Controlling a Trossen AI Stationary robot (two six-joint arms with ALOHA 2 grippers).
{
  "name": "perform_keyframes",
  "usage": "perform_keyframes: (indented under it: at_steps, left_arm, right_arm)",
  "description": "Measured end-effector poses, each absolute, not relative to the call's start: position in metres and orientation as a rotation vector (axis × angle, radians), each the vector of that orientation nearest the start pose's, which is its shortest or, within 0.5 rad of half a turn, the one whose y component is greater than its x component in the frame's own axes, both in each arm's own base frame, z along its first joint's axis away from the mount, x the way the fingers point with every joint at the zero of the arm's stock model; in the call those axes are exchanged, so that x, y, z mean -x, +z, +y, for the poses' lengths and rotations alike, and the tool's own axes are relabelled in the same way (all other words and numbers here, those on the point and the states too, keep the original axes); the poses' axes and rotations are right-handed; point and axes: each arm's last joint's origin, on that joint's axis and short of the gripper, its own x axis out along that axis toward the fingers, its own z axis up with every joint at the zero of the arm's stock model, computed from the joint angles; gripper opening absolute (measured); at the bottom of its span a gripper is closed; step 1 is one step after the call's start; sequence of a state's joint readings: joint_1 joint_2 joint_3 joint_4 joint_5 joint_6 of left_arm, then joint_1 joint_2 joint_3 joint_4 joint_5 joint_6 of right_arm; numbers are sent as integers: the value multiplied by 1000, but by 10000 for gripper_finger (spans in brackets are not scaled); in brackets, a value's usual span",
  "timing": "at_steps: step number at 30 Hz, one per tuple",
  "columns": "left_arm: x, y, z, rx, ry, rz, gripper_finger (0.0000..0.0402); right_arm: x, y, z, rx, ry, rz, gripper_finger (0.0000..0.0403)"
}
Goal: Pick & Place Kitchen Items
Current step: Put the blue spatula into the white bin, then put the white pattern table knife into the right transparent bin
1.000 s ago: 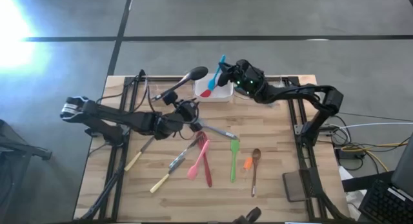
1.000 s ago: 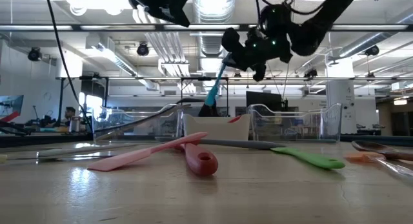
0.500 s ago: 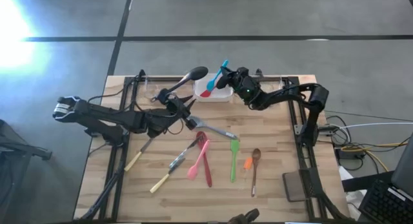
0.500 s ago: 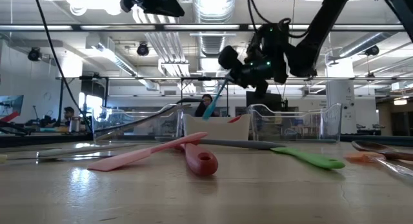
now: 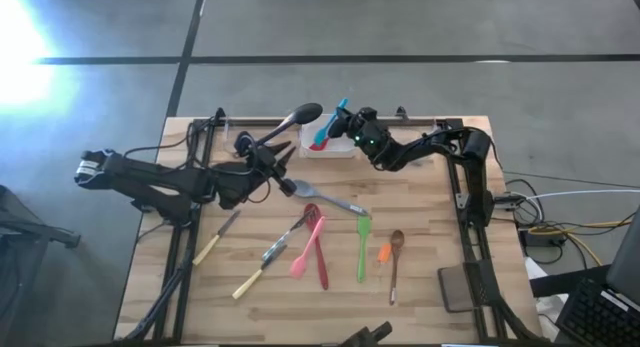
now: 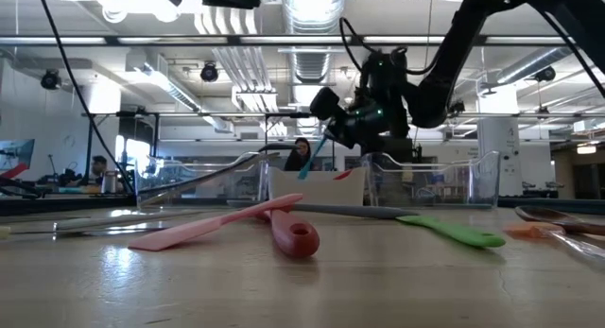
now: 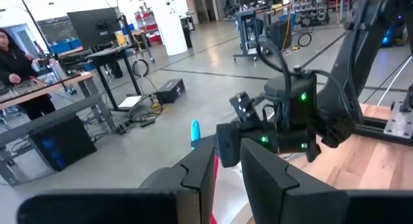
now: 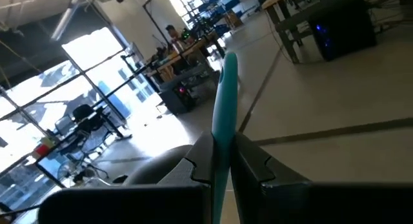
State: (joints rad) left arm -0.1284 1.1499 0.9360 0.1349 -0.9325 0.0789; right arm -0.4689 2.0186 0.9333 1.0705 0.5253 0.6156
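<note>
My right gripper (image 5: 342, 122) is shut on a teal spatula (image 5: 333, 123) and hangs over the white tray (image 5: 340, 147), which holds a red spoon (image 5: 320, 144). In the low view the teal spatula (image 6: 314, 156) slants down to the tray's rim (image 6: 317, 183). My left gripper (image 5: 270, 160) is raised over the table's left half, level and facing the right gripper. Its fingers (image 7: 200, 175) show a narrow gap with nothing between them. The black ladle (image 5: 300, 116) lies slanting at the far edge, beside the left gripper. My right gripper pinches the teal spatula's shaft (image 8: 221, 137) between its two fingers, which lie across it. The fingers come nearly level from the table's right side. The spatula is lifted and tilted: one end (image 8: 228, 59) sticks up past the fingers, and the lower end (image 6: 303, 170) is at the tray's rim.
Loose on the table's middle lie a silver utensil (image 5: 335, 201), a pink spatula (image 5: 304, 255), a red spoon (image 5: 321, 262), a green spatula (image 5: 362, 249), a wooden spoon (image 5: 395, 259) and wooden-handled knives (image 5: 215, 239). Clear trays (image 6: 430, 181) flank the white tray along the far edge.
My right gripper has come down toward the white tray and a little toward the table's left edge. It has carried the teal spatula, whose lower end now reaches the tray's rim. My left gripper has drawn back toward the table's left edge and risen.
</note>
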Motion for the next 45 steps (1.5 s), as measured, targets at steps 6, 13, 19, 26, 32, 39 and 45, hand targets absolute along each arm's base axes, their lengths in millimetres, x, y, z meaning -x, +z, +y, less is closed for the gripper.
perform_keyframes:
  at_steps: [6, 13, 19, 26, 32, 39, 45]
  left_arm:
    - [-247, 347, -8, -139, 800, 105, 81]
    - [-248, 346, -9, -191, 798, 129, 81]
    - [-248, 346, -9, -217, 796, 140, 81]
    - [-248, 346, -9, -217, 796, 140, 81]
    - [-248, 346, -9, -212, 796, 138, 81]
    - [-248, 346, -9, -212, 796, 138, 81]
    - [-248, 346, -9, -217, 796, 140, 81]
  right_arm:
    - [-345, 145, -189, -573, -989, -219, 14]
    - [-344, 141, -188, -571, -1012, -157, 39]
    - [-343, 147, -187, -510, -1011, -124, 72]
    - [-336, 172, -184, -440, -1034, -79, 100]
    - [-330, 184, -182, -404, -1044, -14, 121]
    - [-316, 212, -176, -358, -1096, 44, 145]
    - [-292, 252, -163, -266, -1095, 115, 155]
